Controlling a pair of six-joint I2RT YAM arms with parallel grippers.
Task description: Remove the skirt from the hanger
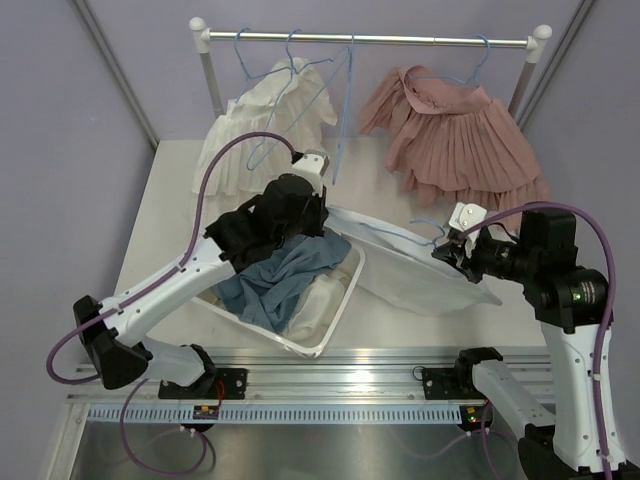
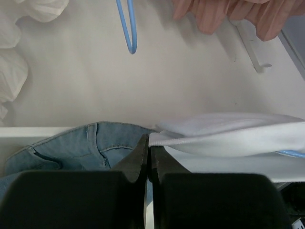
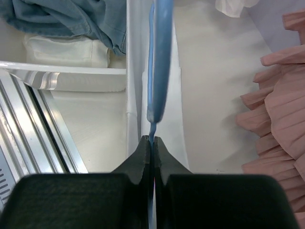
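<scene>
A white skirt (image 1: 400, 262) is stretched over the table between my two grippers. My left gripper (image 1: 325, 207) is shut on its waistband edge; in the left wrist view the gripper (image 2: 148, 141) pinches the white elastic hem of the skirt (image 2: 228, 138). My right gripper (image 1: 441, 252) is shut on the thin blue hanger (image 1: 425, 228). In the right wrist view that gripper (image 3: 152, 139) clamps the hanger (image 3: 161, 62), which runs away along the skirt (image 3: 177, 119).
A white basket (image 1: 332, 330) under my left arm holds blue jeans (image 1: 290, 272) and other cloth. A rail (image 1: 380, 40) at the back carries a pink pleated skirt (image 1: 460, 140), a white garment (image 1: 258, 125) and an empty blue hanger (image 1: 345, 110).
</scene>
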